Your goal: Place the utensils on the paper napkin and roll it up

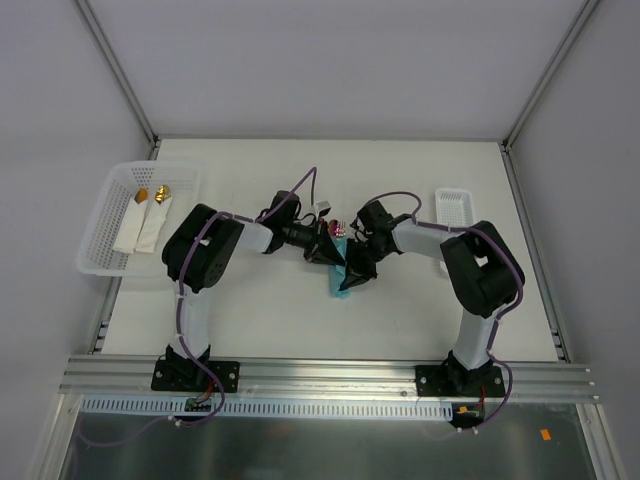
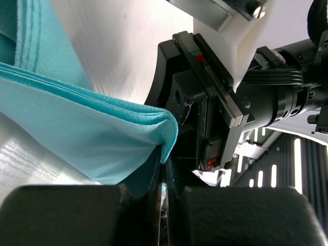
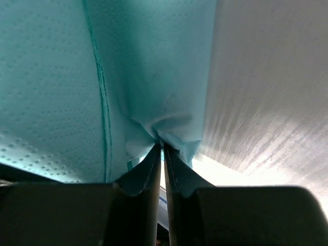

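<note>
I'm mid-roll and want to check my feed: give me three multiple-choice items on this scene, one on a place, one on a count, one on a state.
1. Where does the basket stand?
A) at the left edge of the table
B) at the right edge
C) between the arms' bases

2. How many white rolled napkins lie in it?
A) one
B) two
C) four

3. How is the left tool?
A) wide open above the table
B) shut on the paper napkin
C) shut on the basket rim

Key:
1 A, the top view shows it on the left side.
2 B, two white rolls lie side by side.
3 B, its wrist view shows it pinching a teal fold.
</note>
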Action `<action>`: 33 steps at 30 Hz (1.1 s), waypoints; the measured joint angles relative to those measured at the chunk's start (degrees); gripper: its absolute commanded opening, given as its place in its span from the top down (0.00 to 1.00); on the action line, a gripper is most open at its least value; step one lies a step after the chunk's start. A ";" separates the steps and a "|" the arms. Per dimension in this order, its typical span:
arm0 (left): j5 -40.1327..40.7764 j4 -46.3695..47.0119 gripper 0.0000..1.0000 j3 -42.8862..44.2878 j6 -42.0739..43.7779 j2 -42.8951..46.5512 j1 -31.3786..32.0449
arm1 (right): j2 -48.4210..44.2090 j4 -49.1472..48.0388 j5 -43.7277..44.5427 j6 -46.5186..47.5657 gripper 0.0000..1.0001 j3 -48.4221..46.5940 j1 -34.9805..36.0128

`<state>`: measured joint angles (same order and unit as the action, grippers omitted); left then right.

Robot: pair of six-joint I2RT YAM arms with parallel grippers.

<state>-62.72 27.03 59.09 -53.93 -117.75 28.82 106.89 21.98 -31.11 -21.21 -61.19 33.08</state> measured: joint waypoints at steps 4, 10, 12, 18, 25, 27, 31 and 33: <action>-0.83 2.29 0.98 -0.09 -2.38 -1.57 0.00 | 0.02 0.48 0.00 -0.39 0.88 0.00 -0.24; -2.32 3.89 0.98 -0.09 -4.42 -4.63 0.00 | 0.02 1.07 0.04 -0.44 0.89 0.00 -0.50; -0.09 3.98 0.98 0.02 -4.37 -5.88 0.04 | 0.02 1.22 0.02 -0.15 0.90 0.00 -0.57; 3.34 -0.26 0.98 1.77 -2.73 -7.08 0.22 | -0.04 1.25 0.24 0.76 0.89 -0.22 -0.24; 4.74 -5.92 1.00 3.34 -0.22 -6.84 0.42 | -1.49 0.98 1.92 1.01 0.77 0.04 0.39; 4.90 -6.75 1.00 3.61 0.09 -6.82 0.46 | -2.69 0.92 3.61 1.36 0.69 0.87 0.50; 5.20 -8.26 1.00 4.13 0.76 -6.73 0.48 | -6.29 1.44 6.29 1.75 0.47 3.72 -0.28; 5.57 -8.74 0.99 4.39 1.09 -6.69 0.48 | -8.48 1.88 7.06 2.12 0.40 4.98 -1.01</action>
<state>-57.14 18.28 63.48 -52.84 -124.44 29.30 98.41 23.86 -24.05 -19.09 -56.21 32.08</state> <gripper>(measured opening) 0.011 0.544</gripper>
